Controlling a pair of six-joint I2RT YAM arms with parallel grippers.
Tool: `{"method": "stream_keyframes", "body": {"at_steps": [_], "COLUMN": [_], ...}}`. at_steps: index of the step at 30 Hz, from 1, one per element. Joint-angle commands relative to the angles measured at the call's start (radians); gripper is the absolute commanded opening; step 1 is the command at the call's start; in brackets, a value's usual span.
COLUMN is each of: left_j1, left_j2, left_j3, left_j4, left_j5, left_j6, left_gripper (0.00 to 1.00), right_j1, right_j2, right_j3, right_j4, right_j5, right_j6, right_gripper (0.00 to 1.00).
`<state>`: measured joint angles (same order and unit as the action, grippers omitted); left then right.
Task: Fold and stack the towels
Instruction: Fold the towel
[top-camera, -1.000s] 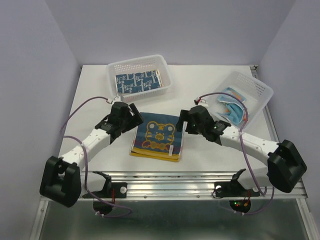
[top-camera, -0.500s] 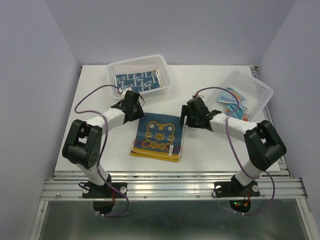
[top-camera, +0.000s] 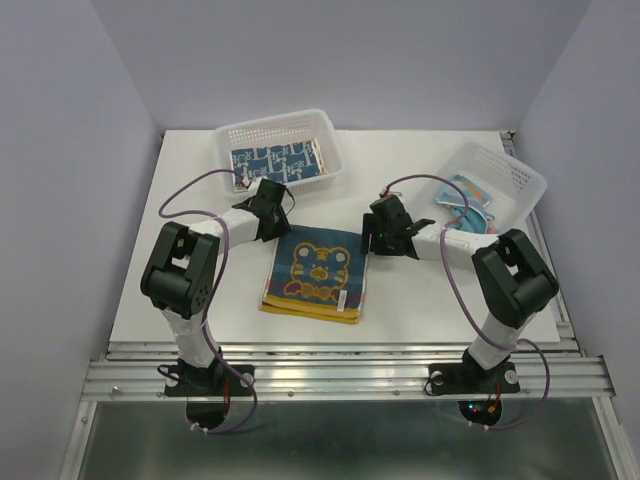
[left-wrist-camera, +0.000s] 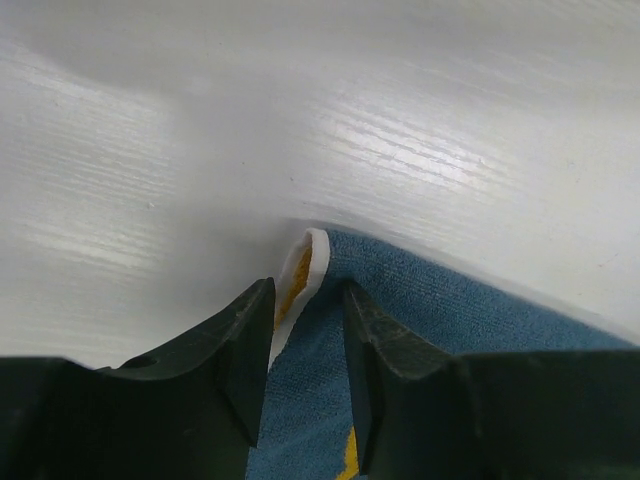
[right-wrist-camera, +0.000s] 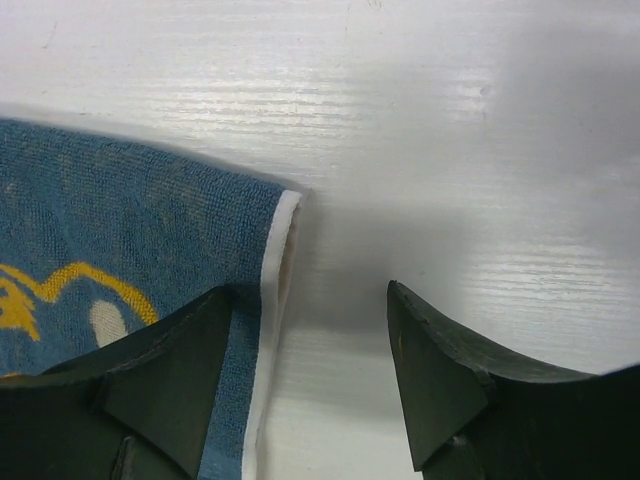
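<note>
White tabletop (top-camera: 420, 300) fills the scene between pale lilac walls. At its middle, a little toward the near edge, the blue tiger towel (top-camera: 318, 268) lies folded in half, its yellow-orange underside showing along the near side. Over the last second both arms have come down from a higher pose, bringing their tips to the blue towel's two far corners. The left gripper (left-wrist-camera: 308, 300) has its jaws narrowed around the far-left corner, with the white hem curling up between them. Whether the pads truly bite the cloth or only flank it cannot be told from the wrist view. The right gripper (right-wrist-camera: 310, 310) is spread wide across the far-right corner, one finger over the terry and the other over bare table, pinching nothing. This looks like the set-up for folding the towel toward the near edge, with the right-hand grasp not yet made. Two more towels wait: a navy patterned towel (top-camera: 275, 165) in the white basket (top-camera: 280, 125) by the far edge, left of centre, and a crumpled light blue towel (top-camera: 465, 195) in the second basket (top-camera: 510, 170) toward the far-right corner. Each wrist camera shows only its own corner.
</note>
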<state>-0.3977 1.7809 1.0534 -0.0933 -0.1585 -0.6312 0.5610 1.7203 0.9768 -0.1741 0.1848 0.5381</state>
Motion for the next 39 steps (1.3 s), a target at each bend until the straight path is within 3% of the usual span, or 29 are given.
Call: {"method": "stream_keyframes", "body": {"at_steps": [1,17,23,24,30,31,39], "left_j1": [-0.001,0.000,0.000,0.000,0.000,-0.001,0.000], "left_j2": [0.020,0.068,0.074,0.075,0.071,0.065,0.048], "left_j3": [0.046,0.085,0.095,0.100,0.105,0.102,0.094], "left_j4": [0.000,-0.008,-0.016,-0.017,-0.019,-0.011,0.010], "left_j5": [-0.012,-0.018,-0.026,-0.023,-0.012,-0.006,0.022], "left_j6": [-0.001,-0.038,-0.051,-0.048,-0.045,-0.044,-0.039], "left_gripper": [0.44,0.44,0.44,0.44,0.44,0.44,0.47], "right_j1": [-0.009,-0.007,-0.009,-0.009,-0.009,-0.009,-0.009], "right_j2": [0.015,0.127,0.139,0.137,0.144,0.140,0.130], "right_j3": [0.068,0.122,0.117,0.117,0.112,0.108,0.100], "right_j4": [0.054,0.105,0.133,0.137,0.165,0.192,0.249], "right_j5": [0.028,0.082,0.081,0.076,0.022,0.010,-0.033], "right_j6": [-0.033,-0.105,-0.148,-0.151,-0.219,-0.245,-0.365], "right_gripper": [0.68,0.53,0.35,0.27,0.13,0.07,0.01]}}
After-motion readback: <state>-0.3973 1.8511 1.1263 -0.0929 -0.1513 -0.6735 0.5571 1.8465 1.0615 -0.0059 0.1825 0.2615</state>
